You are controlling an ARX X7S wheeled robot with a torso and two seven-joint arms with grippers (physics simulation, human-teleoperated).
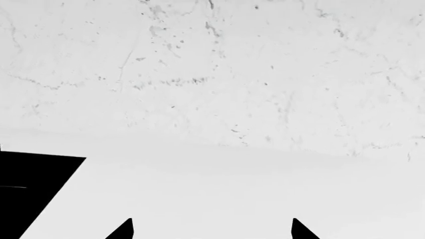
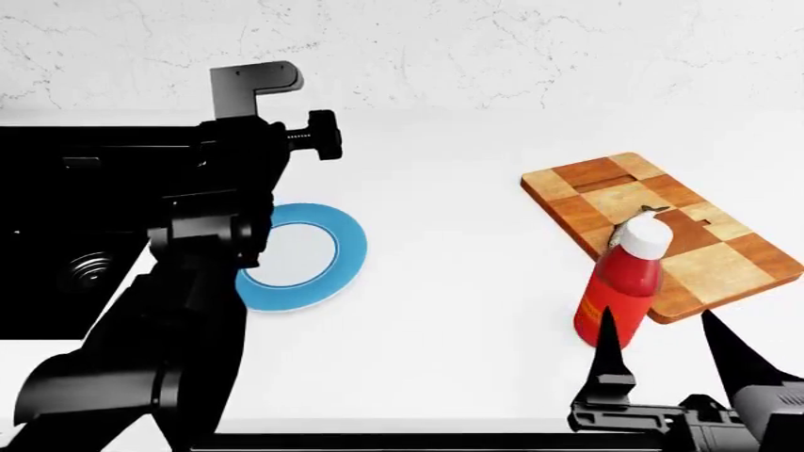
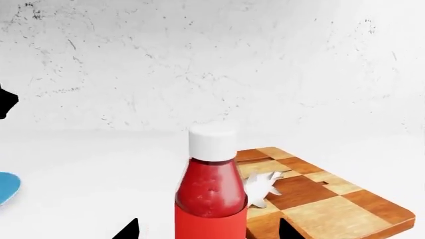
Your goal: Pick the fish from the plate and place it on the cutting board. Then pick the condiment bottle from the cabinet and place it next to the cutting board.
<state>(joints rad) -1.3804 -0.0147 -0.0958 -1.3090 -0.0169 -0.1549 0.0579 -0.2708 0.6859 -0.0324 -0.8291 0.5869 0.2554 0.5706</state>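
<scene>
The red condiment bottle (image 2: 619, 290) with a white cap stands upright on the white counter, by the near left edge of the checkered cutting board (image 2: 703, 247). The small grey fish (image 3: 263, 187) lies on the board, mostly hidden behind the bottle in the head view. My right gripper (image 2: 672, 353) is open just in front of the bottle (image 3: 211, 201), which stands between the spread fingers without touching them. The blue-rimmed plate (image 2: 329, 254) holds nothing I can see and is partly covered by my left arm. My left gripper (image 1: 212, 230) is open and holds nothing, facing bare counter and wall.
A dark sink (image 2: 75, 268) with a drain lies at the left, under my left arm (image 2: 188, 282). The marbled wall (image 2: 503, 47) runs along the back of the counter. The plate's blue edge (image 3: 5, 186) shows in the right wrist view.
</scene>
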